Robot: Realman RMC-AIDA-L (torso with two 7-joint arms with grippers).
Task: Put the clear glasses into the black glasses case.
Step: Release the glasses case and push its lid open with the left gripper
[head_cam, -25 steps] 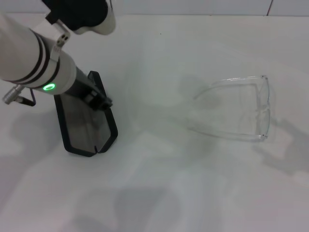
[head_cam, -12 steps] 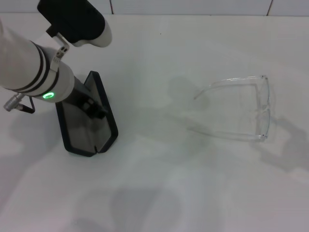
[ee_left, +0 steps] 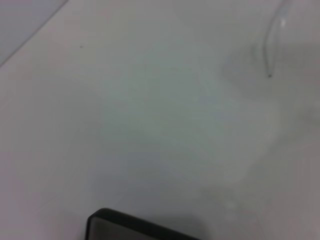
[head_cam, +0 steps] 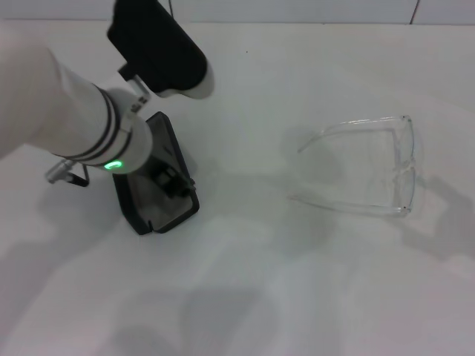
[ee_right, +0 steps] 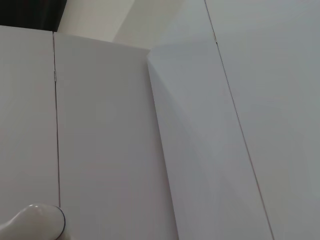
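The black glasses case is lying open at the left, its grey lining facing up, its far part hidden under the arm. The clear glasses are resting well apart at the right, unfolded, the lens pointing right and both thin arms reaching left toward the case.

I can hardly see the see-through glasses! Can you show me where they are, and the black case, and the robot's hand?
clear glasses [head_cam: 404, 165]: head view, on the front lens.
black glasses case [head_cam: 159, 215]: head view, on the grey lining near its front end.
left gripper [head_cam: 175, 183]: head view, on its black tip inside the case.
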